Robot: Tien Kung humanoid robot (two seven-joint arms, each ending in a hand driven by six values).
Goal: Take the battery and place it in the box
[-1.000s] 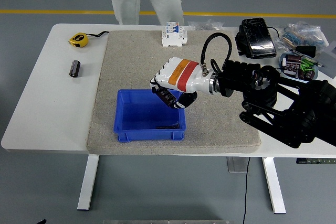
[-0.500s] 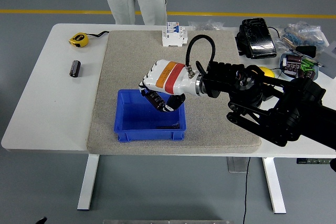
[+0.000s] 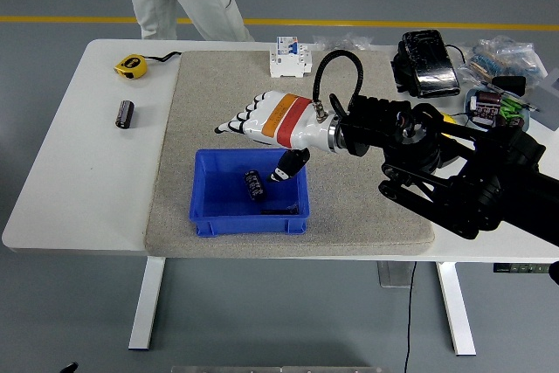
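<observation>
Since the earlier frame we see the white right hand spread wide; the black cylindrical battery lies in the blue plastic box on the grey felt mat covering the white table.

Table: smooth white top, matt, on white painted metal legs. Mat: grey-beige, rough felt-like cloth. Box: blue plastic, smooth, slight sheen. Battery in the box: black, glossy wrap. Second black cylinder: shiny with metallic end bands. Right hand: glossy white plastic shell, orange and red bands; arm matt black, ribbed black hose. Tape measure: yellow plastic. Breaker: white plastic. Bags: clear crinkled plastic.
</observation>
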